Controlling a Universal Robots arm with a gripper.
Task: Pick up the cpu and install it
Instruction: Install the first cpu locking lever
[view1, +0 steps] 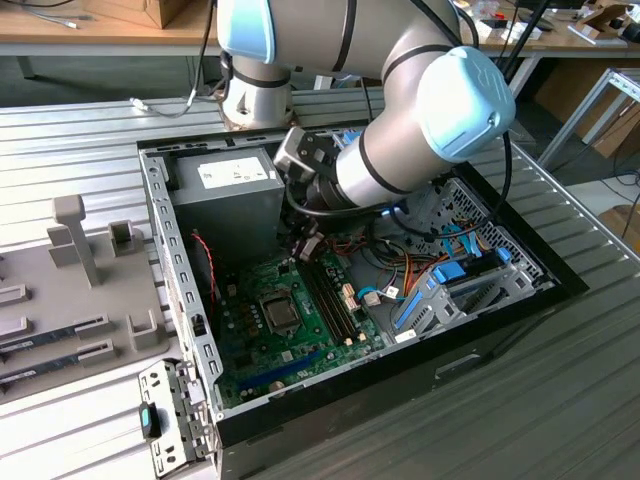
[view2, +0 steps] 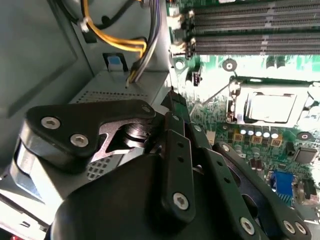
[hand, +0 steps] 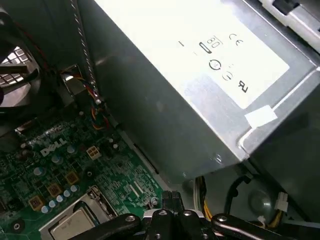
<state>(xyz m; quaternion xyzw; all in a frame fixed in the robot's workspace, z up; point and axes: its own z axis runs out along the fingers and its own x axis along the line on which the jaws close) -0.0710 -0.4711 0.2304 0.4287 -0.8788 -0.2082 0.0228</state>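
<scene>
The hand (view1: 305, 240) hangs inside the open computer case (view1: 180, 290), low beside the grey power supply box (view1: 228, 190) and above the upper edge of the green circuit board (view1: 300, 330). In the exterior view the arm's big elbow joint (view1: 455, 100) is up and to the right of it, and its grey and black body shows down to the fingers. In the second wrist view the black linkage of the hand (view2: 172, 97) comes together at a narrow point with no gap to be seen, so the fingers look clenched; nothing can be made out between them, though the very tips are hard to see.

The cpu (view2: 272, 107) is not in the hand. It lies flat in its socket on the board, seen as a pale metal square in the second wrist view, with the socket frame (view2: 235, 107) around it. The first wrist view catches a corner of the cpu (hand: 72, 225) near the hand's black parts (hand: 172, 200), the rest cut off by the picture's edge. In the exterior view it is a small dark square (view1: 281, 313) in the middle of the board.

The memory slots (view2: 255, 30) run just beside the socket in the second wrist view. The first wrist view shows the power supply's labelled face (hand: 200, 55), a fan (hand: 12, 65) and yellow cables (hand: 207, 200). The case stands on a ribbed metal bench (view1: 560, 400).
</scene>
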